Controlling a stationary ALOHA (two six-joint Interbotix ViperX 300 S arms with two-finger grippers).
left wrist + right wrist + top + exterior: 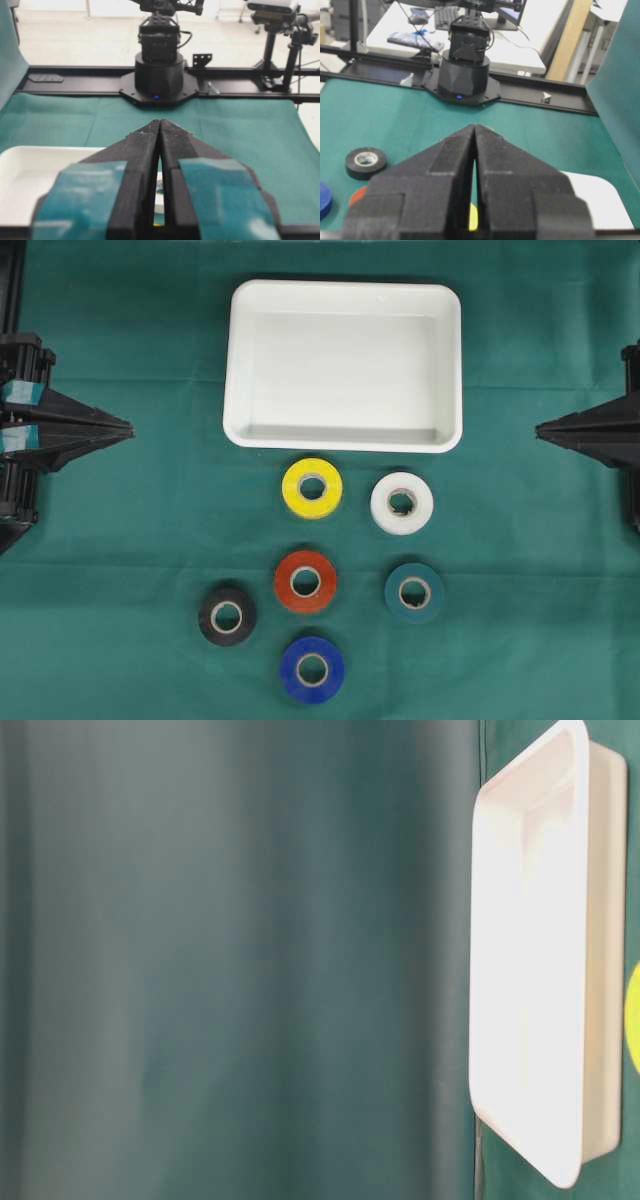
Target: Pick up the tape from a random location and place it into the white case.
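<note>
The white case lies empty at the table's far middle and also shows in the table-level view. Several tape rolls lie flat in front of it: yellow, white, red, dark teal, black and blue. My left gripper hovers at the left edge, shut and empty, its tips touching. My right gripper mirrors it at the right edge, shut on nothing. Both are far from the rolls.
Green cloth covers the table. Each arm's black base stands at the table's side: the right arm's base and the left arm's. The black roll lies left of the right fingers.
</note>
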